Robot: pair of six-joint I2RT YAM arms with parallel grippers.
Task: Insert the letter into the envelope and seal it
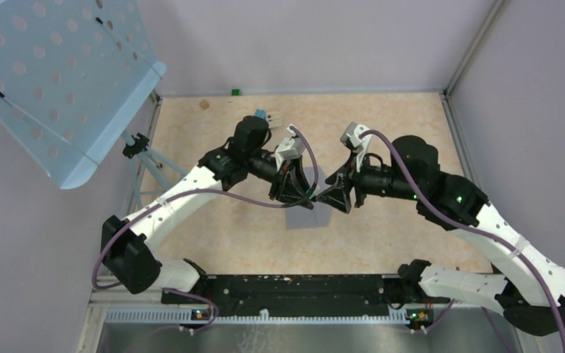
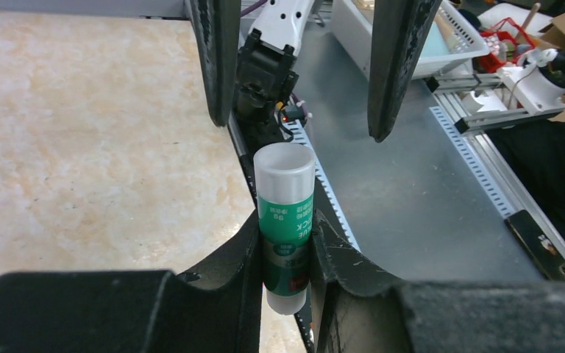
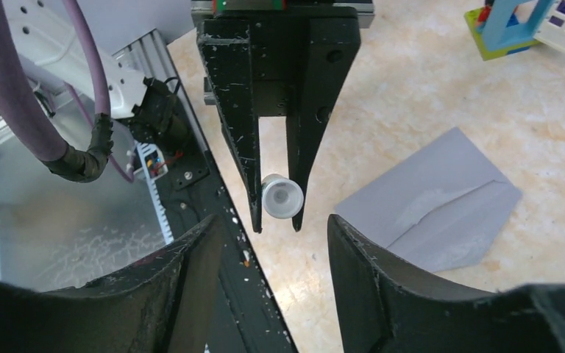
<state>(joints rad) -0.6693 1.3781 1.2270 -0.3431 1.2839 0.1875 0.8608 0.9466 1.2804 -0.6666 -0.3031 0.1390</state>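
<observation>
We are seeing the two arms meeting over the middle of the tan table (image 1: pixel 213 235), their wrists tipped down toward each other. The left gripper (image 3: pixel 276 220) is clamping a glue stick (image 2: pixel 285 184). In the left wrist view the stick is standing between the left gripper's own fingers at the bottom centre, white cap uppermost and green label below it. In the right wrist view we are looking at the same stick end-on, its round white end sitting between the tips of the two dark fingers hanging from the top centre.

The right gripper (image 2: pixel 300 129) is facing that stick with its fingers standing apart and nothing between them. In the left wrist view they are showing as two dark bars coming down from the top edge, one on each side of the cap and clear of it.

The envelope (image 3: pixel 430 209) is lying flat on the table in the centre right of the right wrist view, beyond the left gripper's fingers and apart from them, with a slanted crease running across it. We cannot tell where the letter is.

A coloured block cluster (image 3: pixel 511 29) is sitting in the upper right corner of the right wrist view, well apart from the envelope. A pale blue perforated panel (image 1: pixel 51 81) is leaning in the upper left of the top view.
</observation>
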